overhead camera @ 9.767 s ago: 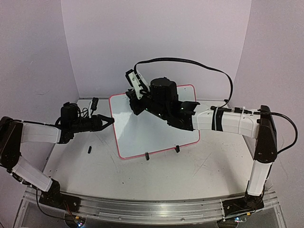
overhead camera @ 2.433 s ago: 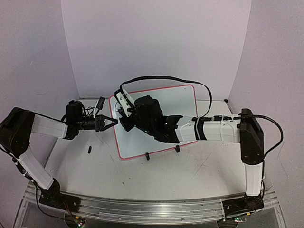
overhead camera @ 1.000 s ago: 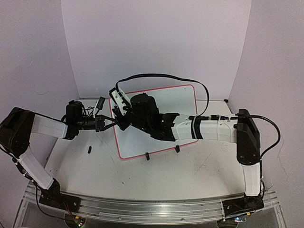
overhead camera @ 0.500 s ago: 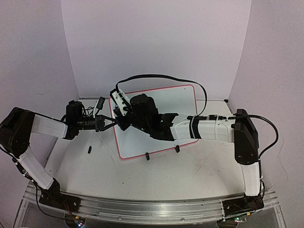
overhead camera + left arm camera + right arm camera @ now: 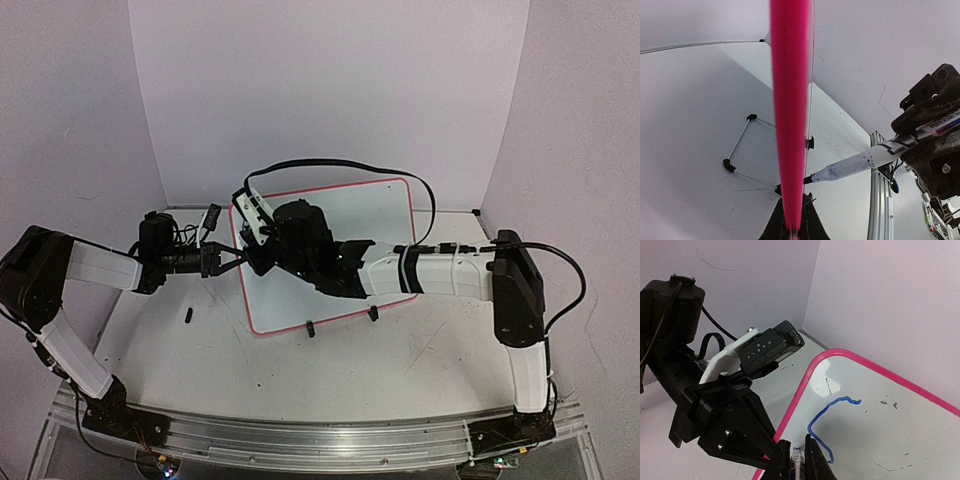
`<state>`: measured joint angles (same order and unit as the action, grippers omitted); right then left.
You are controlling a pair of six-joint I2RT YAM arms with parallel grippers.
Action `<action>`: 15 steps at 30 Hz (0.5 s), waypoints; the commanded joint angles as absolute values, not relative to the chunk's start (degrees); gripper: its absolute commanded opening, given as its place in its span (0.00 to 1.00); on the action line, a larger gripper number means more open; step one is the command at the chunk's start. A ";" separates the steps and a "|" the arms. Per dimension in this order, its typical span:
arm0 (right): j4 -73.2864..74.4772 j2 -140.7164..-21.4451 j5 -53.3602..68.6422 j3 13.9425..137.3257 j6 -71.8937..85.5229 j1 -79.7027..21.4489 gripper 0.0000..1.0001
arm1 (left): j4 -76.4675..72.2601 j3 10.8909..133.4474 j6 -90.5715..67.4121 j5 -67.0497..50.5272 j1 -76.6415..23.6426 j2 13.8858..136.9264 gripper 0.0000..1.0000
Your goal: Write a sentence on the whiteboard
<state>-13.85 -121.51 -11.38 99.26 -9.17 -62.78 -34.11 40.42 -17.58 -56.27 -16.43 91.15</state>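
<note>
Right wrist view shows the right gripper [image 5: 799, 466] pressed together on a marker [image 5: 797, 456], whose tip sits at the lower end of a looping blue stroke [image 5: 822, 412] on the whiteboard [image 5: 880, 430], very close to the board's left border. The whiteboard is at the middle back of the table [image 5: 350, 370], between the two arms and resting on its two small black clip feet [image 5: 310, 328]. The left gripper [image 5: 792, 227] pinches the board's pink frame [image 5: 790, 100] on the left side. From the left wrist the blurred frame hides the tip, so I cannot be sure the marker is actually touching the surface. The main risk is crowding. The pen works just beside both the frame and the left fingers, so a stroke carried further left could ride up onto the rim or knock the holding jaws. Pressing hard could also push the glossy board out of that thin edge pinch, or rock it on its feet, which would warp the letters. The marker is held far back along its barrel, so side load may twist it in the grip. The right forearm also hangs over the board and could smear wet ink.
</note>
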 commanded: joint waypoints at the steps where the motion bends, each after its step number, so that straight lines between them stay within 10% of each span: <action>1: -14.33 -119.22 -14.19 97.87 -9.47 -61.97 0.00 | -33.92 41.08 -16.26 -52.21 -16.16 91.21 0.00; 15: -15.03 -117.21 -15.46 95.69 -9.76 -60.65 0.00 | -33.82 41.30 -16.30 -52.39 -16.15 91.49 0.00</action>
